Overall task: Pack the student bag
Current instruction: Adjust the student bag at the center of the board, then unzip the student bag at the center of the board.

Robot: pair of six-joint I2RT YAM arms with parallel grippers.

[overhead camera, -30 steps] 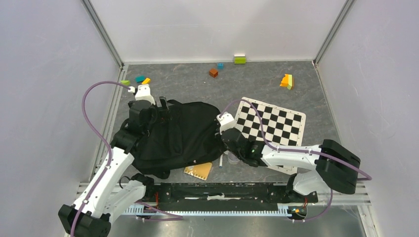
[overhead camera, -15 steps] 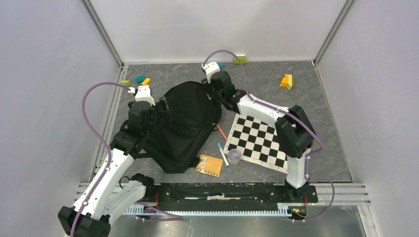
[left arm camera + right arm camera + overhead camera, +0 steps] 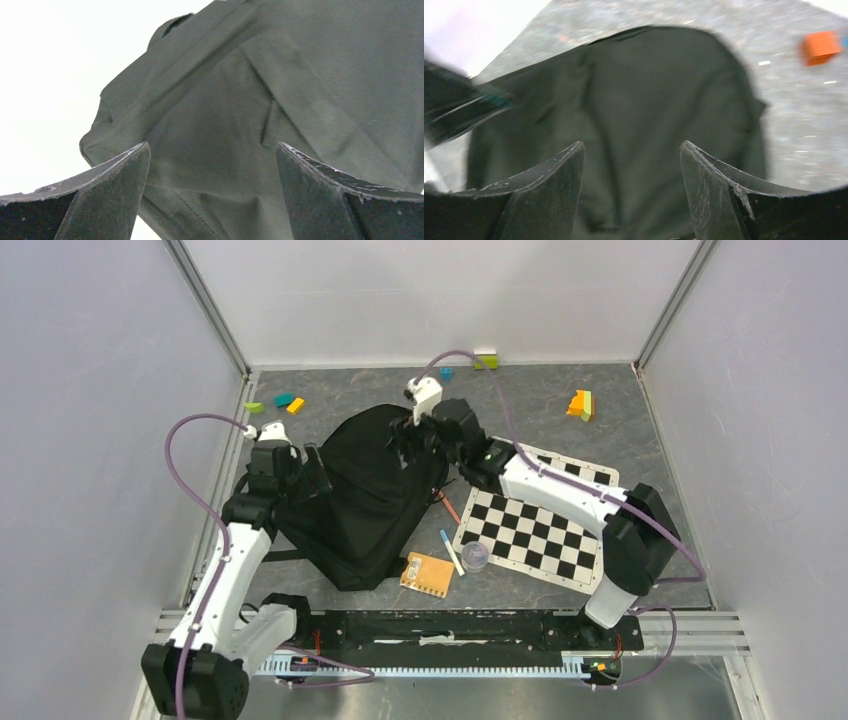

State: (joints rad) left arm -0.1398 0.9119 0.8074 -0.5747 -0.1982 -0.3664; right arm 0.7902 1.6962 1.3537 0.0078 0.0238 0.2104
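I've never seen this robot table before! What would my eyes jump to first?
First, the big black backpack slumped in the middle of the grey table, with the white left arm and right arm reaching to it from either side. Next, the black-and-white checkered board lying flat just right of the bag. Then the bright little blocks near the far edge.

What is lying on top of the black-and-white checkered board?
On the checkered board, a small clear cup stands at the near-left corner. The right arm crosses above the board, so a strip is hidden.
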